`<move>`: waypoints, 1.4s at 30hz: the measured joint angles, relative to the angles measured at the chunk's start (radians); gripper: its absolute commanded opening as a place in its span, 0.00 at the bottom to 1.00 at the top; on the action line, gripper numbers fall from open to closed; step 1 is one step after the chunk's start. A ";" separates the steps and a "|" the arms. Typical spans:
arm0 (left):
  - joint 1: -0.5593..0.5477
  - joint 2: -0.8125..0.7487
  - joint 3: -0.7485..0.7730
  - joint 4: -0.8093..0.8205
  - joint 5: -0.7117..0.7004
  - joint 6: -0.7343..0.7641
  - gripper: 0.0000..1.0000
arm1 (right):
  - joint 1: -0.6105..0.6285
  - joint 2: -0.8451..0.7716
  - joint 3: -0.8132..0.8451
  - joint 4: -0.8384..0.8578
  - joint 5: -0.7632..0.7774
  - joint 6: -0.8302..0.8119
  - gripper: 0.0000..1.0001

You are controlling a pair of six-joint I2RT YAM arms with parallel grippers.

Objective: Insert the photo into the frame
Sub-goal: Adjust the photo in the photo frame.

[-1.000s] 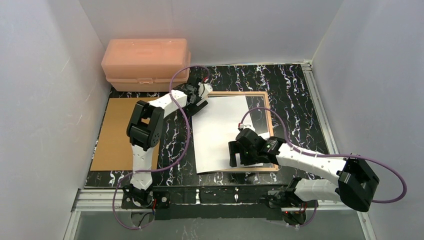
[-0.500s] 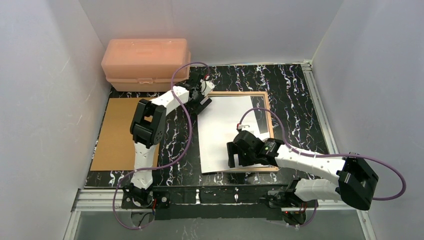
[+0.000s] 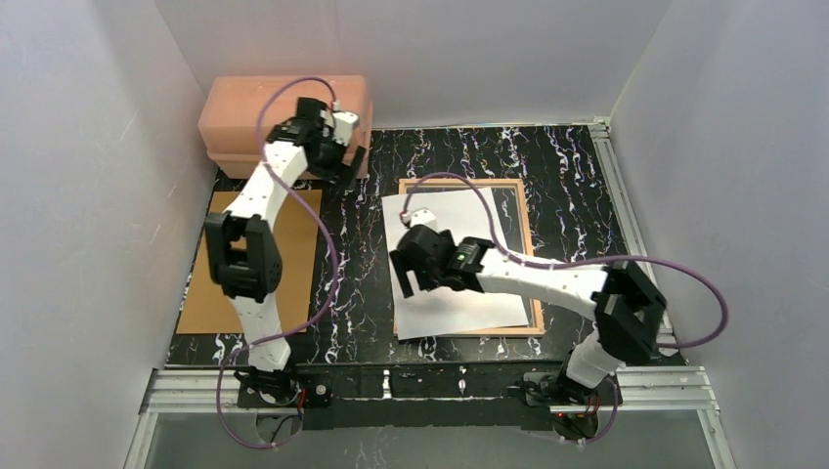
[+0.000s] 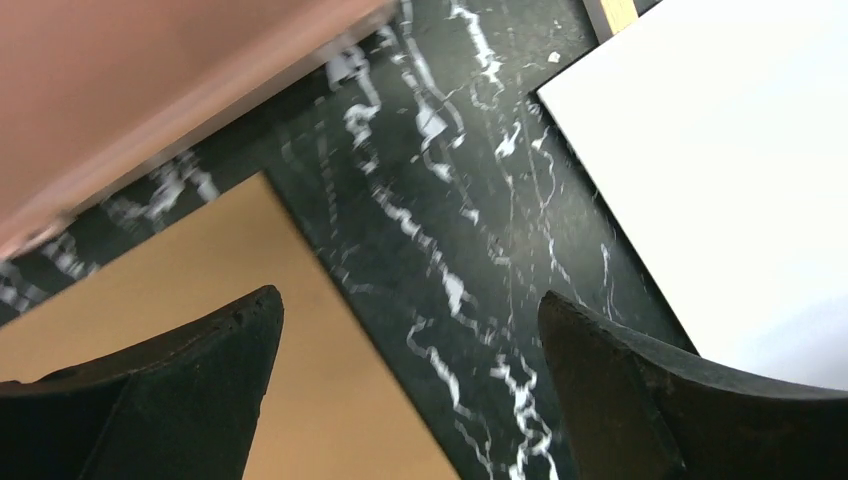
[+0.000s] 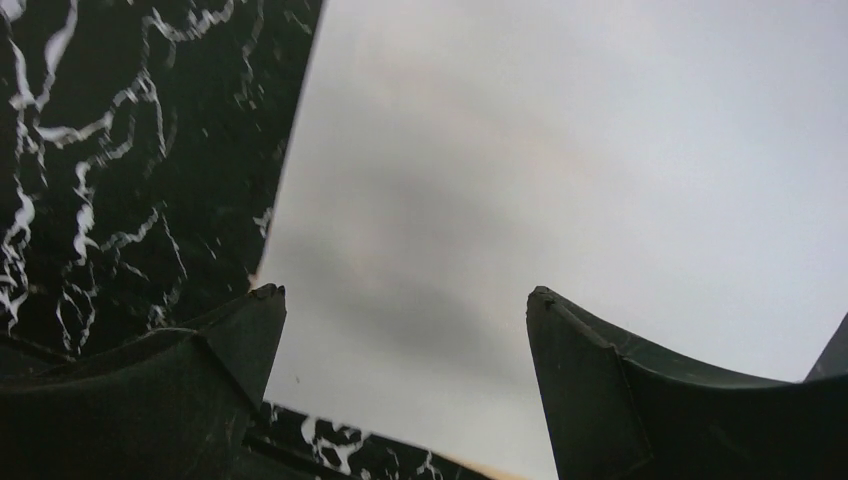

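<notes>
Your right pincer [image 3: 415, 283] hangs released, jaws spread wide and holding nothing, over the near-left part of the photo [image 3: 459, 311]. In its wrist view, one of the fingers [image 5: 620, 400] is over the white paper and the other sits right at the sheet's left edge, beside the black marbled worktop [image 5: 120, 150]. That view is soft and grey, so you probably cannot say whether the tips touch the paper or float just above it.

The photo lies white back up on the frame [image 3: 532, 244], which rests flat on the worktop right of centre. The sheet sits a little askew. Its far-left corner pokes past the frame's left rail onto the marble, and a strip of dark pane shows between its right edge and the frame's right rail.

To the left, well apart from the frame, you have the brown backing board [image 3: 303, 254] lying flat. Farther back, your left pincer [image 3: 344, 168] is likewise released and empty, jaws wide. It hovers above the worktop just in front of the pink box [image 3: 264, 107], which stands in the far-left corner. The left wrist view shows the board's corner by one finger, bare marble between the fingers, and the photo's far-left corner off to the right.
</notes>
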 measured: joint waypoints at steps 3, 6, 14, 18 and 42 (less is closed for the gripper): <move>0.085 -0.129 0.000 -0.071 0.058 -0.017 0.98 | 0.021 0.132 0.154 0.001 0.071 -0.077 0.82; 0.135 -0.238 0.000 -0.135 0.108 -0.021 0.98 | 0.029 0.255 0.269 0.014 0.116 -0.159 0.56; 0.243 -0.410 -0.017 -0.271 0.190 -0.011 0.98 | 0.027 0.549 0.581 0.035 0.089 -0.319 0.31; 0.295 -0.424 -0.045 -0.310 0.196 -0.005 0.98 | 0.025 0.726 0.843 -0.019 0.095 -0.364 0.28; 0.344 -0.425 -0.053 -0.343 0.198 -0.001 0.96 | -0.104 0.877 0.962 -0.141 0.138 -0.421 0.22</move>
